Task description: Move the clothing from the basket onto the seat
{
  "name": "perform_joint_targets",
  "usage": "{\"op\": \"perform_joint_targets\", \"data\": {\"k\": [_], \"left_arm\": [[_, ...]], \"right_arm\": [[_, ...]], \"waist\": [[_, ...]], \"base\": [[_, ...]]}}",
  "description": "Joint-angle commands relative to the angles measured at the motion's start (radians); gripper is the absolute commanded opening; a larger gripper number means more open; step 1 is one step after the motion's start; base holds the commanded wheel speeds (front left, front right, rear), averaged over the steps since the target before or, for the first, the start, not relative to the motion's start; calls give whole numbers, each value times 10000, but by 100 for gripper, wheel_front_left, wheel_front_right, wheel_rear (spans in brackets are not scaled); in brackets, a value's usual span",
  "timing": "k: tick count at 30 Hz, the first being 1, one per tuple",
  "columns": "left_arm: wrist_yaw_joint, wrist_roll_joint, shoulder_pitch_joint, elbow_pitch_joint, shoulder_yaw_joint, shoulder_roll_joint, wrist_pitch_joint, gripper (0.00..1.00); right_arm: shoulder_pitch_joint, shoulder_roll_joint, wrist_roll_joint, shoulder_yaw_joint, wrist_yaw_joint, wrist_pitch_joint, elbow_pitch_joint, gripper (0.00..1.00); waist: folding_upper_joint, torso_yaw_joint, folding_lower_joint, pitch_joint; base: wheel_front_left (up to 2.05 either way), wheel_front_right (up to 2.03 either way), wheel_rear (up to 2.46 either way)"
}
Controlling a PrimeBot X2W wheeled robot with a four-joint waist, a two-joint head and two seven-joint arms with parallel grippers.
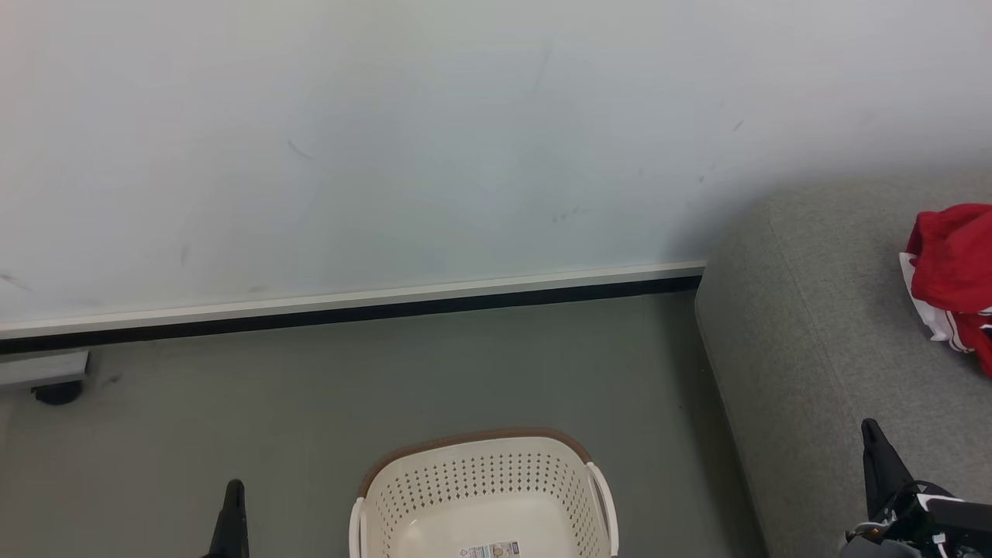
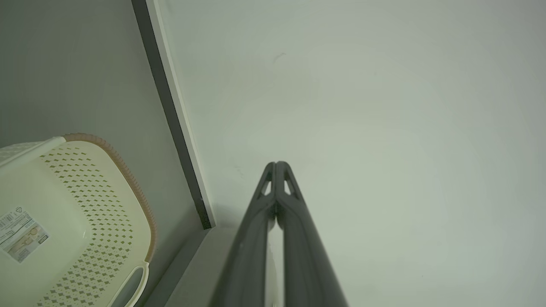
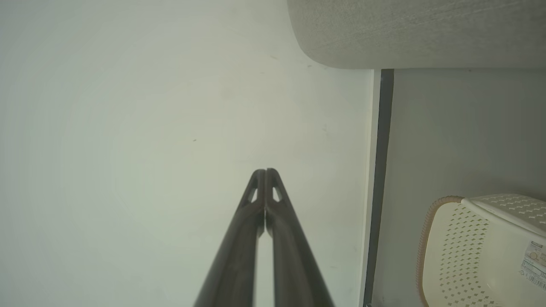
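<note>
Now, left gripper (image 2: pixel 276 164): two long dark fingers pressed together tip to tip with nothing between them, pointing at the pale wall.
Then right gripper (image 3: pixel 265 170): fingers likewise pressed together and carrying nothing, aimed at the same wall.
Container, cream-white perforated plastic laundry basket with a brown rim (image 1: pixel 480 473): stands on the grey floor between the two pairs of jaws, on the inner side of each and touching neither.
Basket contents: a bare base with a white sticker label (image 2: pixel 19 234). No cloth lies on the part that shows, but the near end is cut off in every view.
Task's thing, red sports clothing with white stripe trim (image 1: pixel 957 263): heaped on the seat, ahead of the right jaws and to their outer side, well apart from them.
Seat, large light-grey fabric sofa with rounded edges (image 1: pixel 814 349): its rounded edge lies between the basket and the right jaws, and it bears the red heap.
Step in hand: judged a closing check, as the transfer looks finished or nearly so.
Doing it well: bring the hidden near end of the basket into sight before calling it empty. If cloth remains, spread the nearer jaws above the rim before going down, pinch a thick fold rather than a hem, and lift clear of the brown rim so the basket is not dragged along.
</note>
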Motion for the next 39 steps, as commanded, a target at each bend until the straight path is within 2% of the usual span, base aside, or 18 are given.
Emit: {"op": "perform_joint_targets", "data": {"k": [1,5,39], "left_arm": [[-65,-228,-140,50,32,0,42,0],[-92,-551,-195,109,35,-19,90,0],[-95,-527,-194,102,31,-18,91,0]], "right_arm": [[-106,51,171,-83,4,82,33,0],[-156,104,487,-247,4,203,79,0],[-135,216,267,-413,4,329,85,0]], "waist": [[-1,13,0,14],[-1,51,0,57],[-1,54,0,60]], "base": [[0,0,0],[0,0,0],[0,0,0]]}}
